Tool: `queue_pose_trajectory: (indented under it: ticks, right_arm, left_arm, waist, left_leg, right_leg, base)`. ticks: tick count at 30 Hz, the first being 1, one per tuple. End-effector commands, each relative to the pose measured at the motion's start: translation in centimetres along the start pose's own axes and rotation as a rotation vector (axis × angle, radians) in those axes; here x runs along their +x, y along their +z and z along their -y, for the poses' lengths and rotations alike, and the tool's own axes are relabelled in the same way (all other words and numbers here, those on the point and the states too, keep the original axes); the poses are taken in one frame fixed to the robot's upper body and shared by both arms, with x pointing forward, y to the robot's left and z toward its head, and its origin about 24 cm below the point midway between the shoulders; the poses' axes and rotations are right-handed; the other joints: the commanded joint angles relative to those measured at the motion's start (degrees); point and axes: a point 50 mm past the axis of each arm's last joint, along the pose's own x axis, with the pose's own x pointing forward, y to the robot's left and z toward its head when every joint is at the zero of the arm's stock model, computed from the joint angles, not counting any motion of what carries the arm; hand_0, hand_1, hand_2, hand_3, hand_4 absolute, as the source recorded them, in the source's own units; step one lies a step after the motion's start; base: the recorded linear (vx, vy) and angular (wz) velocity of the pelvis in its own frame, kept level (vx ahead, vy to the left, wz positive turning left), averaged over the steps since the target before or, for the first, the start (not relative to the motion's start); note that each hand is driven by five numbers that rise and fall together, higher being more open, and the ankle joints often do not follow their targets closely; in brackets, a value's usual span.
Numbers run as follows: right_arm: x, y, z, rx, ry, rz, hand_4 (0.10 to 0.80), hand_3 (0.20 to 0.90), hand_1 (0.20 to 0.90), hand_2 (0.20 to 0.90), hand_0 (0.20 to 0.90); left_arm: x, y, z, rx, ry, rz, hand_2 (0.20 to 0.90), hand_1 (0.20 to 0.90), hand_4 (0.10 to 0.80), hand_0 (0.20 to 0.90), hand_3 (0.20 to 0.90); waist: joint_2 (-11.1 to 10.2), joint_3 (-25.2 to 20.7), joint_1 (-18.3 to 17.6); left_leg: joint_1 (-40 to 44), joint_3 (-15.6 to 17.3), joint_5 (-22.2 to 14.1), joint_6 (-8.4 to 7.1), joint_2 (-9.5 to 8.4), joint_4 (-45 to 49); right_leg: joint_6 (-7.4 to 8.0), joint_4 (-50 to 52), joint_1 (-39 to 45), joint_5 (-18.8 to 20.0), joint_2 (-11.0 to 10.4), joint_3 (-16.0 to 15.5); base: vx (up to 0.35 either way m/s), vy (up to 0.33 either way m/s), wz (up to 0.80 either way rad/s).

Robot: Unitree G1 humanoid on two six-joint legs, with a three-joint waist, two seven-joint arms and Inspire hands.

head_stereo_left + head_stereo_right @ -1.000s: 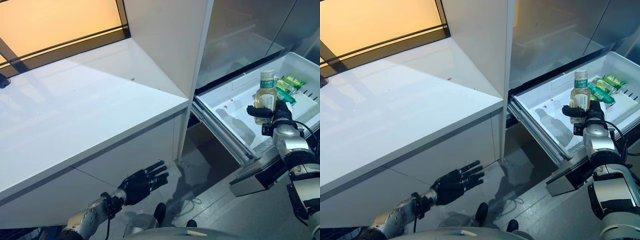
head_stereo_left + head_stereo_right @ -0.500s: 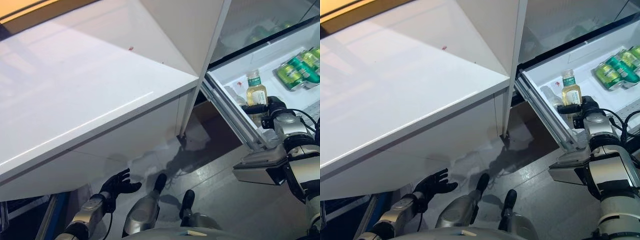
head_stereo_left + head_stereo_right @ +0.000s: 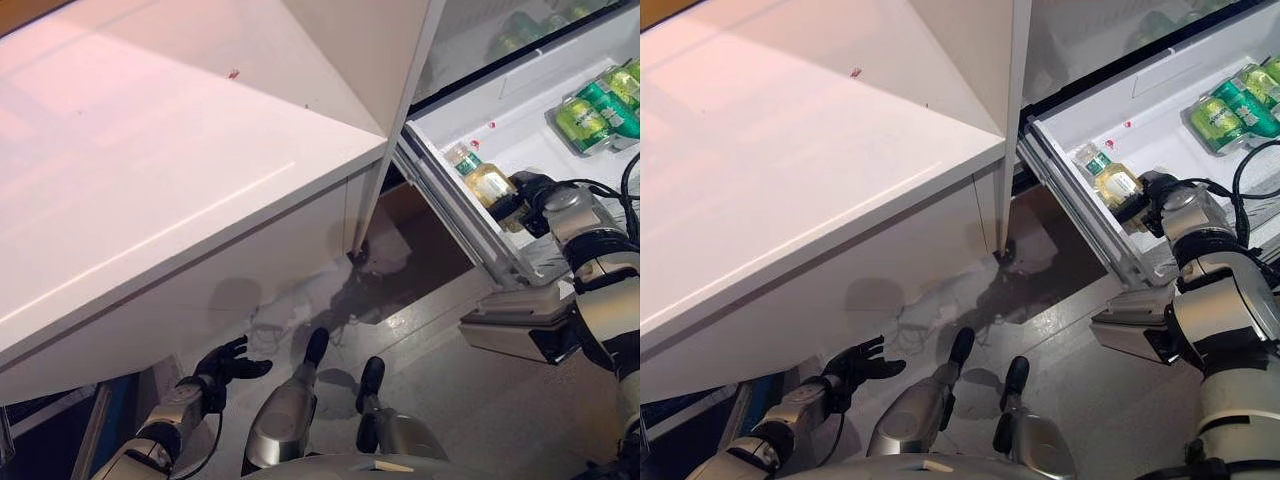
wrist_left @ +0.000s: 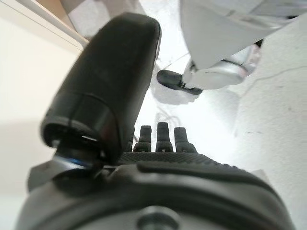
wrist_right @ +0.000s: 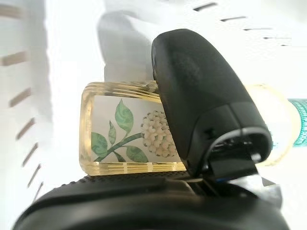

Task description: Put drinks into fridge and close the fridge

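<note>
My right hand (image 3: 528,196) is shut on a yellow bottle (image 3: 481,178) with a green neck label and holds it tilted over inside the open white fridge drawer (image 3: 520,120), near its front left corner. In the right wrist view the thumb (image 5: 201,96) lies across the bottle's leaf-printed label (image 5: 124,139). Green cans (image 3: 597,103) lie in the drawer's far right part. My left hand (image 3: 222,366) hangs low by the floor under the white counter, fingers straight and empty; its thumb (image 4: 105,86) also shows in the left wrist view.
A white counter (image 3: 170,180) fills the left. A tall white panel (image 3: 370,50) stands between the counter and the fridge. The drawer's metal rail and front handle (image 3: 515,330) stick out over the grey floor (image 3: 470,420).
The camera has tipped down. My right hand has lowered the bottle into the drawer and tilted it from upright onto its side. My left hand has dropped lower toward the floor.
</note>
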Motion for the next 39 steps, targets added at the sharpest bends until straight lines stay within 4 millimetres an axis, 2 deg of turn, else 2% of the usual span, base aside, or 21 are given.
queue_pose_trajectory:
  ticks: [1,9,13,18,20,24,29,33,37,39]
  right_arm:
    - [-2.1,0.8,5.5,-0.073,-0.149,-0.029,0.8,0.9,0.9,0.9,0.9]
    - [-2.2,1.6,5.4,-0.026,-0.146,0.002,0.8,0.9,0.9,0.9,0.9]
    - [-2.2,2.2,5.1,0.033,-0.128,0.046,0.8,0.9,0.9,0.9,0.9]
    - [-2.5,3.9,5.1,0.168,-0.118,0.199,0.8,0.9,0.9,0.9,0.9]
    - [-3.0,5.1,5.2,0.224,-0.131,0.312,0.8,0.9,0.9,0.9,0.9]
    - [-4.8,6.0,6.1,0.292,-0.13,0.507,0.8,0.9,0.9,0.9,0.9]
    - [-7.2,5.1,7.7,0.378,-0.187,0.668,0.8,0.9,0.9,0.9,0.9]
    - [-9.4,4.9,8.9,0.501,-0.295,0.849,0.8,0.9,0.9,0.9,0.9]
    - [-12.3,4.2,10.3,0.659,-0.552,1.064,0.8,0.9,0.9,0.9,0.9]
    - [-12.1,3.4,9.9,0.737,-0.57,1.058,0.8,0.9,0.9,0.9,0.9]
  left_arm:
    - [-0.2,-0.7,0.2,0.068,-0.035,-0.015,0.9,0.9,0.8,0.9,0.9]
    - [-0.1,-0.1,0.4,0.088,-0.04,0.008,0.9,0.9,0.8,0.9,0.9]
    - [-0.2,-0.3,0.0,0.08,-0.013,-0.006,0.9,0.9,0.8,0.9,0.9]
    - [-0.4,-0.9,-0.3,0.063,0.004,-0.027,0.9,0.9,0.8,0.9,0.9]
    - [-0.4,-1.4,-0.4,0.053,0.015,-0.042,0.9,0.9,0.8,0.9,0.9]
    - [-1.0,-3.2,-1.0,0.042,0.04,-0.083,0.9,0.9,0.8,0.9,0.9]
    - [-1.4,-4.9,-1.3,0.028,0.059,-0.135,0.9,0.9,0.8,0.9,0.9]
    - [-1.7,-6.1,-1.4,0.035,0.061,-0.167,0.9,0.9,0.8,0.9,0.9]
    - [-1.7,-6.9,-0.7,0.033,0.044,-0.184,0.9,0.9,0.8,0.9,0.9]
    - [-1.6,-6.9,-0.3,0.034,0.035,-0.192,0.9,0.9,0.8,0.9,0.9]
  waist:
    - [-2.09,-2.55,0.48]
    - [-2.41,-2.68,0.99]
    - [-2.78,-3.16,0.85]
    - [-3.1,-3.79,0.11]
    - [-3.59,-4.36,-0.54]
    - [-5.17,-6.37,-2.35]
    - [-6.6,-9.58,-5.01]
    - [-7.12,-12.27,-6.73]
    - [-6.74,-15.07,-8.05]
    - [-6.45,-15.78,-8.37]
  left_leg:
    - [-0.54,2.02,-5.75,0.7,-0.72,3.78]
    - [-0.32,1.95,-5.65,0.59,-0.72,3.66]
    - [-0.02,2.26,-5.59,0.53,-0.71,3.37]
    - [0.64,3.04,-5.5,0.52,-0.47,2.58]
    - [1.07,3.6,-5.66,0.49,-0.34,2.36]
    - [2.65,5.05,-6.3,0.51,-0.32,2.09]
    - [4.6,6.52,-7.68,0.9,-0.71,2.5]
    - [6.52,7.78,-8.55,1.32,-0.85,2.14]
    - [8.06,8.83,-9.77,1.9,-1.14,2.39]
    - [8.68,9.09,-10.3,2.06,-1.32,2.53]
  right_leg:
    - [0.82,6.25,-4.25,-0.55,-1.41,4.91]
    - [0.81,6.21,-3.9,-0.5,-1.33,4.44]
    - [0.82,6.06,-3.71,-0.42,-1.28,4.5]
    - [0.85,5.97,-3.71,-0.32,-1.07,5.06]
    - [0.95,5.98,-3.54,-0.37,-1.0,5.42]
    - [1.24,5.7,-2.45,-0.33,-0.9,6.42]
    - [1.71,5.31,-0.8,-0.33,-0.96,8.26]
    - [2.21,4.89,0.51,-0.28,-0.99,9.83]
    - [2.83,4.69,1.73,-0.33,-1.22,11.45]
    - [3.13,4.61,2.17,-0.32,-1.41,11.94]
  base:
    - [-0.012,-0.037,0.0]
    - [-0.002,-0.005,0.0]
    - [-0.005,0.008,0.0]
    - [-0.037,0.06,-0.02]
    - [-0.023,0.07,-0.08]
    - [0.011,0.076,-0.15]
    - [0.047,0.074,-0.1]
    - [0.05,0.074,-0.25]
    - [0.037,0.091,-0.22]
    - [0.021,0.089,-0.2]
